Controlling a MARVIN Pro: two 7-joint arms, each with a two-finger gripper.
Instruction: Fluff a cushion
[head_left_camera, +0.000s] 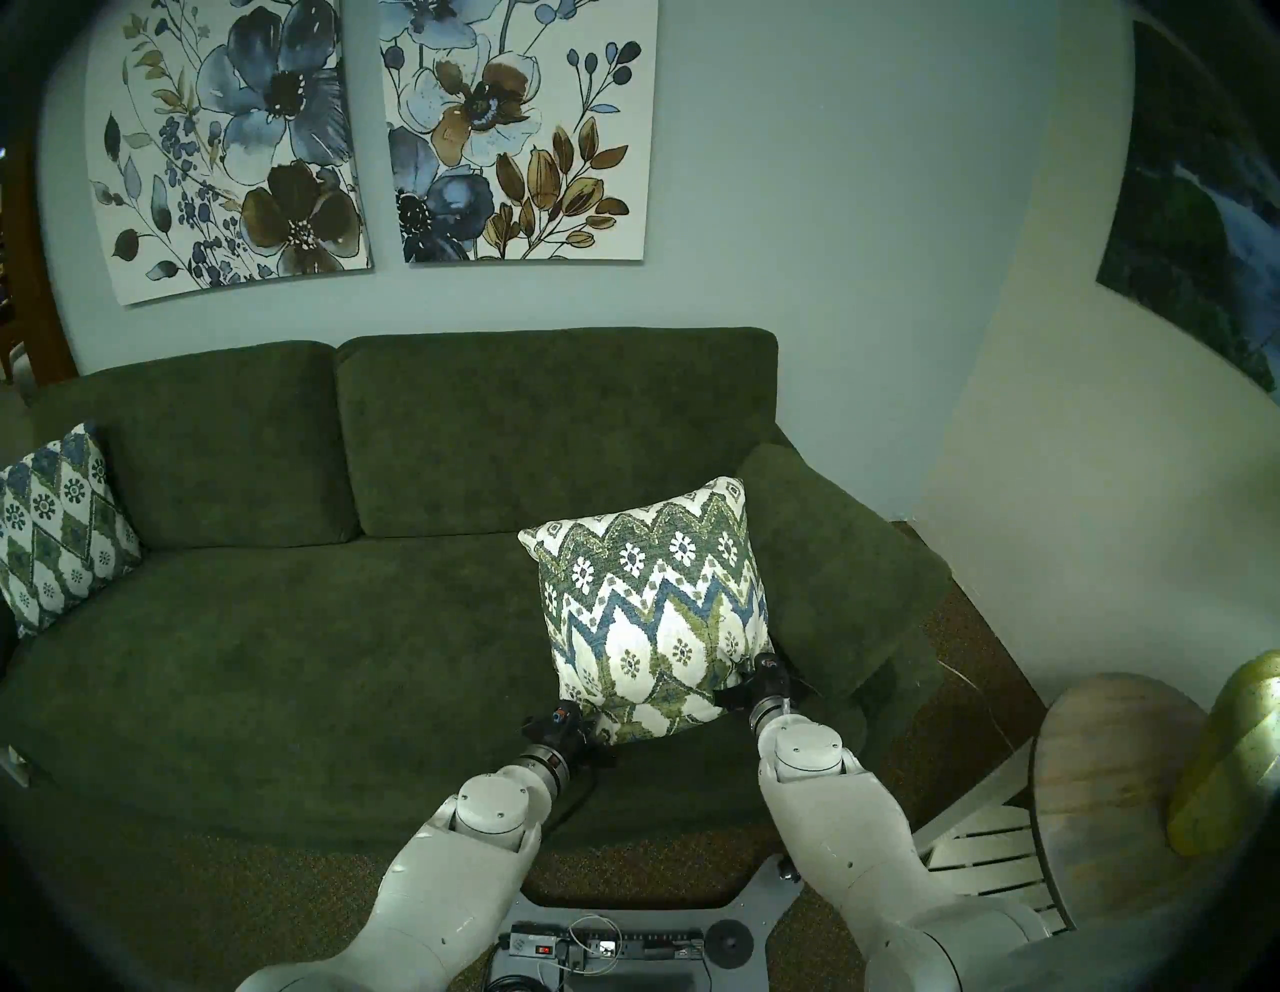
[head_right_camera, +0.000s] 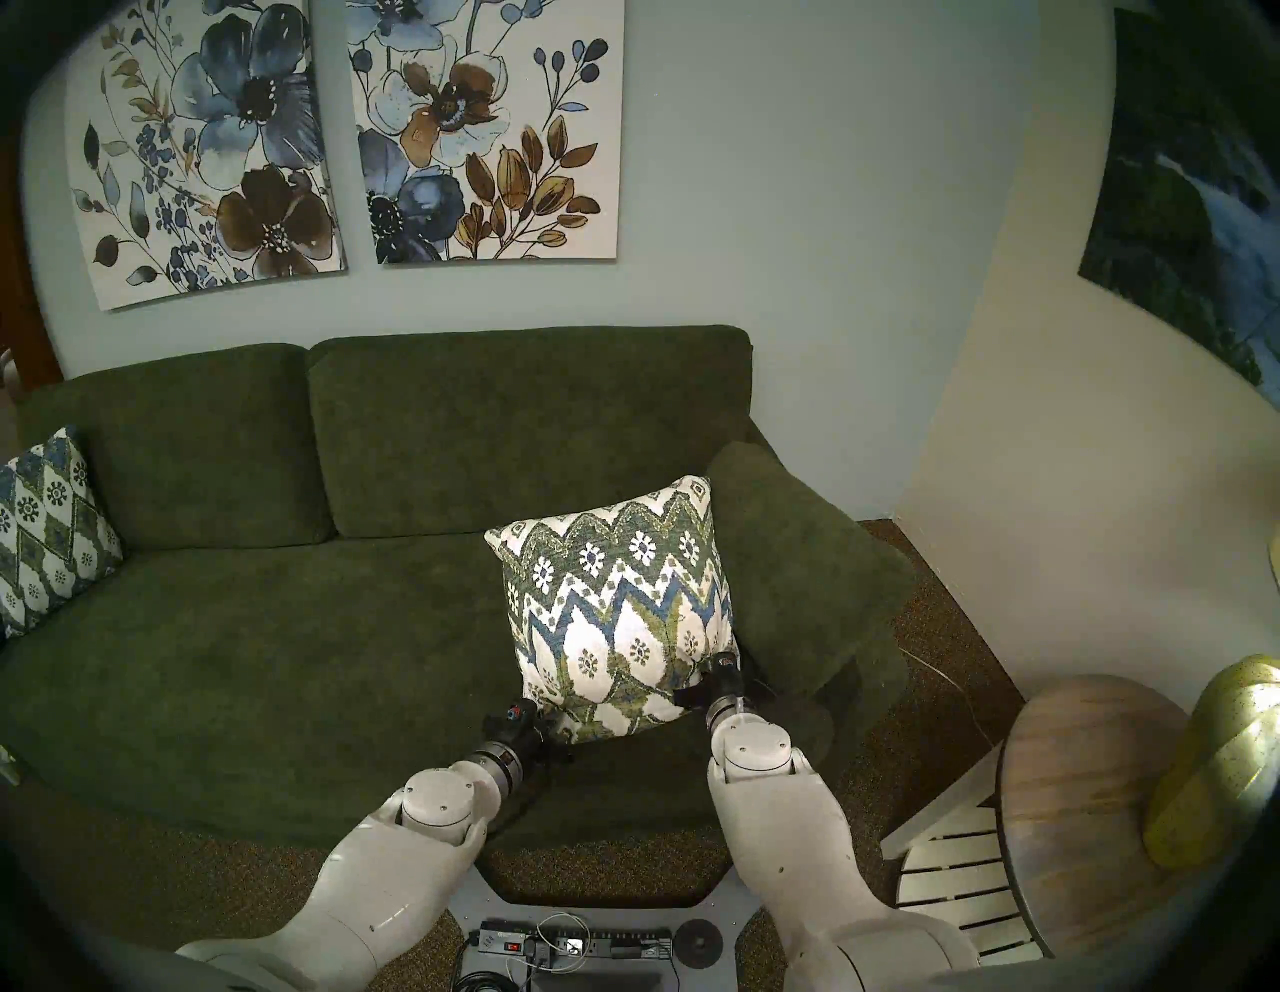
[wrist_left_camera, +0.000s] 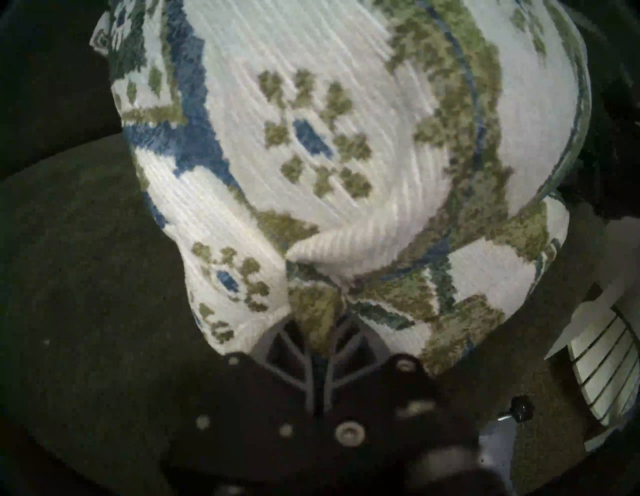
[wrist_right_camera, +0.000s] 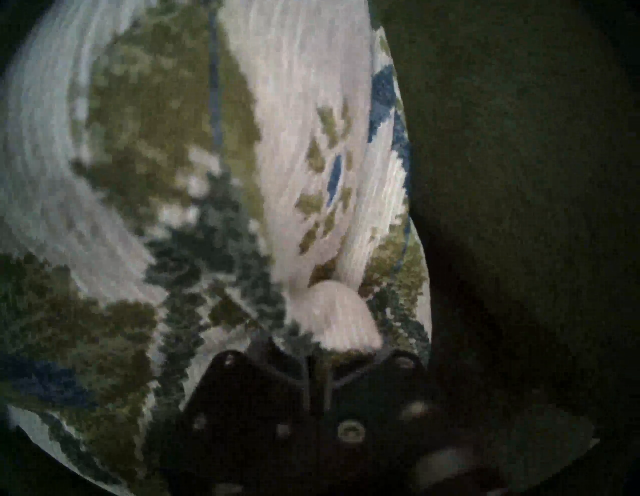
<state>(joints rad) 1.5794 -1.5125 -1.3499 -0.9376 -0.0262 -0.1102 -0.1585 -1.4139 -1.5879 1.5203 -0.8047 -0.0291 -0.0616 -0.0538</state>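
A: What is the room like?

B: A dark green sofa (head_left_camera: 277, 658) stands against a pale blue wall (head_left_camera: 831, 208), two back cushions side by side. Two flower prints (head_left_camera: 374, 138) in blue and brown hang above it, and a dark landscape picture (head_left_camera: 1205, 228) hangs on the cream wall at the right. The floor is brown carpet (head_left_camera: 970, 658). At the near right stands a round wooden side table (head_left_camera: 1108, 796) with a yellow-green thing on it, too close to the rim to name. A second patterned pillow (head_left_camera: 59, 526) leans at the sofa's far left end.

A: And the cushion?

B: The cushion (head_left_camera: 651, 603) is on the right half of the seat, tilted back, its right edge against the sofa's arm (head_left_camera: 831, 568). It is plump and square, cream weave with olive and blue zigzags, pointed ovals and small flower motifs.

A: The hands?

B: Both are closed on it. The left hand (wrist_left_camera: 320, 332) pinches the near left corner, the cloth bunched into folds between its fingers. The right hand (wrist_right_camera: 317, 350) pinches the near right corner the same way, a cream fold puffing up just past its fingers. That view is blurred.
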